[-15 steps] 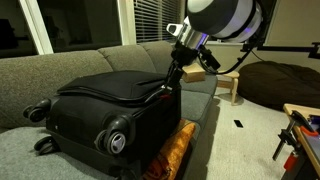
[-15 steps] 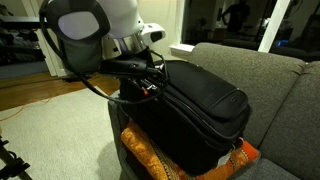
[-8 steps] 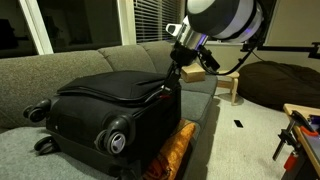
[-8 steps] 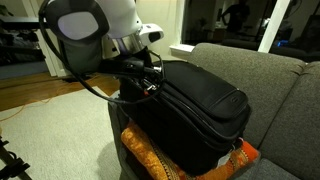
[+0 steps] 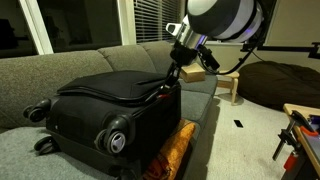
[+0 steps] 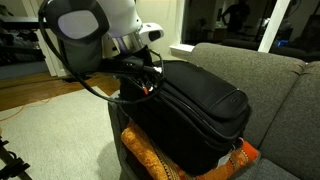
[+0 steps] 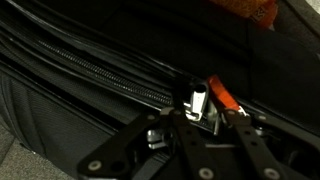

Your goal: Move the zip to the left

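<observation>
A black suitcase (image 5: pixel 105 100) (image 6: pixel 205 100) lies flat on a grey couch. In both exterior views my gripper (image 5: pixel 168 84) (image 6: pixel 150 86) points down at the suitcase's corner by the couch's front edge. In the wrist view the silver zip (image 7: pixel 197 102), with an orange tab (image 7: pixel 224 98) beside it, stands up from the zipper track (image 7: pixel 100 72). It sits between the two fingers of my gripper (image 7: pixel 200 118). The jaws stand narrow on either side of the zip. The fingertips are lost in the dark, so whether they press on it does not show.
The couch (image 5: pixel 60 62) (image 6: pixel 275 70) carries the suitcase, whose wheels (image 5: pixel 118 138) face the camera. An orange patterned cloth (image 5: pixel 176 150) (image 6: pixel 150 152) sits under the suitcase at the couch's front edge. A wooden stool (image 5: pixel 233 85) stands on the floor behind.
</observation>
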Robot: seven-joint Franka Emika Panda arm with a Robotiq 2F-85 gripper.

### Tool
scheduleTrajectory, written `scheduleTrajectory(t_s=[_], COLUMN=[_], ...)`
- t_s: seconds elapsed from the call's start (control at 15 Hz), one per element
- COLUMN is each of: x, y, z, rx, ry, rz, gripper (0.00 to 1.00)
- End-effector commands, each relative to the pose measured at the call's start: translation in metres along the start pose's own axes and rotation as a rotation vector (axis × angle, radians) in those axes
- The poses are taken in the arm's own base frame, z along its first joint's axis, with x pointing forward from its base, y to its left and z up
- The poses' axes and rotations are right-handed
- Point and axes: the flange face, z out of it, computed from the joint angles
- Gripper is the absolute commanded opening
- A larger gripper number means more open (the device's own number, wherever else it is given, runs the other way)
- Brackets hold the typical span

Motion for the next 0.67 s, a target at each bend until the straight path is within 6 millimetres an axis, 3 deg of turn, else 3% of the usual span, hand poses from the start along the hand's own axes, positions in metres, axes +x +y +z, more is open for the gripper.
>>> scheduleTrajectory(t_s=[0.0,0.6], x=[0.004,0.022], y=[-0.006,-0.022], z=[0.001,-0.004], rx=[-0.017,-0.018], ry=[0.005,-0.014], rz=[-0.002,-0.073], gripper=[0.06,0.06])
